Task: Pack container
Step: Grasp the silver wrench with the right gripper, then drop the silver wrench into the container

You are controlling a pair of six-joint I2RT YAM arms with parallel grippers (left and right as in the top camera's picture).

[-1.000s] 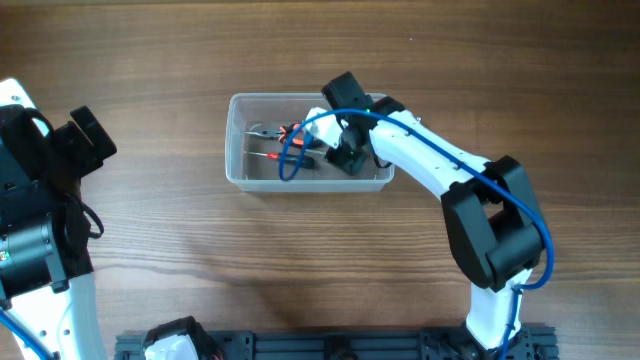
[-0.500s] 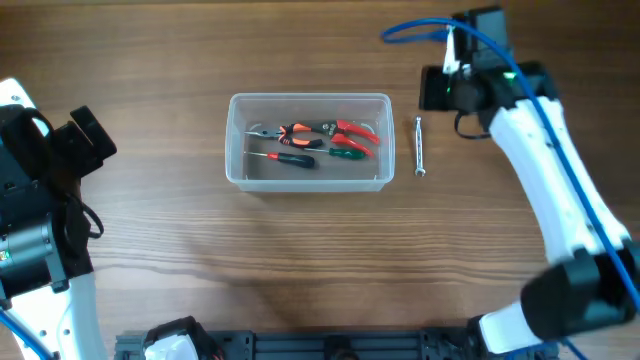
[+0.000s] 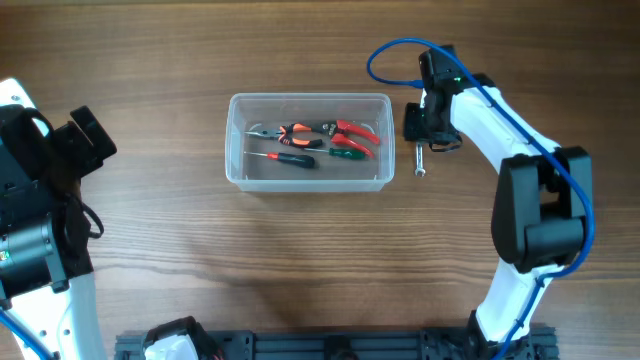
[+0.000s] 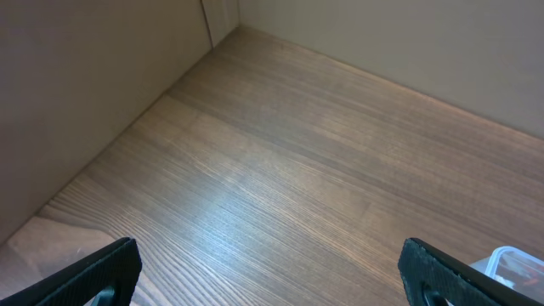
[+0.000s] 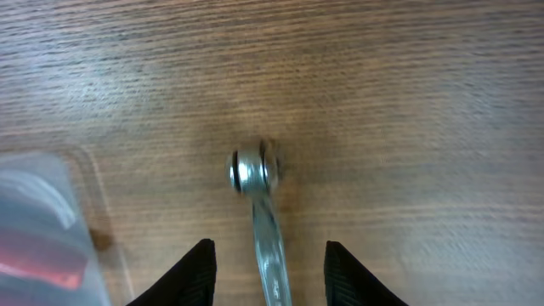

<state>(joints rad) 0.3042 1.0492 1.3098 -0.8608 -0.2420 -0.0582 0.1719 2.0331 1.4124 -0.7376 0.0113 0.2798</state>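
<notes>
Right end effector (image 5: 268, 259): fingers spread, straddling the shaft of a slim silver metal wrench (image 5: 252, 170) that lies flat on the wooden counter (image 3: 300, 260); nothing pinched. In the overhead view the wrench's long axis runs 12 to 6 o'clock, parallel to the short wall of the clear rectangular plastic container (image 3: 308, 183), just beside it and not touching. The container lies near, at 9 o'clock from this end effector. Judgement: the right arm is the nearer. Left end effector (image 4: 268, 285): spread, empty, well apart at the container's 9 o'clock.
</notes>
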